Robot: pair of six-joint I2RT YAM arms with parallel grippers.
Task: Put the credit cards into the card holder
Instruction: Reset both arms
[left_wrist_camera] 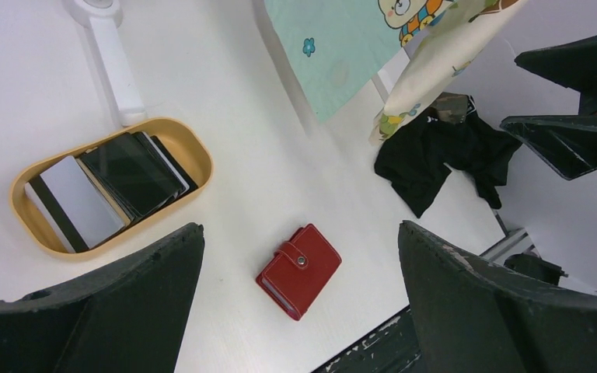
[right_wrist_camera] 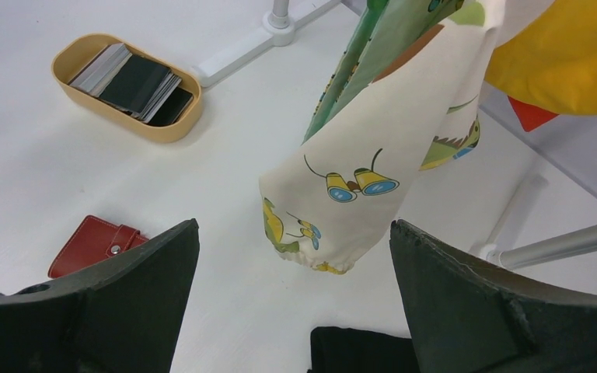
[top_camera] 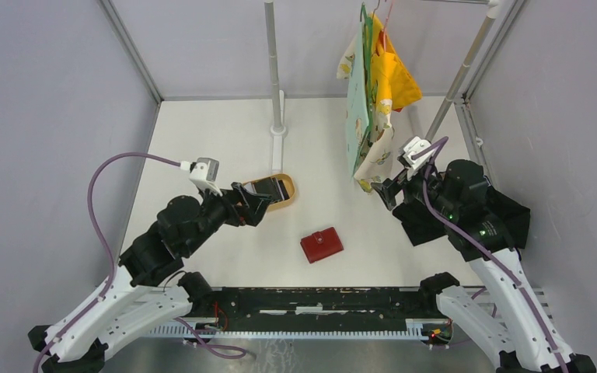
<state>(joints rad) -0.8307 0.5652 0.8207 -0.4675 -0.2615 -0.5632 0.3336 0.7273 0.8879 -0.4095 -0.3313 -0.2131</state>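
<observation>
Just ahead of the wide-open, empty left gripper (top_camera: 258,200), credit cards (left_wrist_camera: 124,175) are stacked in a tan tray (left_wrist_camera: 204,165); the right gripper (top_camera: 386,192) is likewise spread wide, nothing held.

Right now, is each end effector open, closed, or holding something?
Left end effector: open, holding nothing.
Right end effector: open, holding nothing.

Entry, place: robot test cell, laboratory type, as I view it remotely. Evidence: plain lilac-grey panel walls (top_camera: 47,116) on left, right and far sides, held in silver metal framing (top_camera: 134,56); bare white tabletop (top_camera: 202,132); black-and-white left robot arm (top_camera: 163,241) and matching right robot arm (top_camera: 474,217) standing at the near edge beside a black rail (top_camera: 319,299); purple cable (top_camera: 92,194) looped openly.
</observation>
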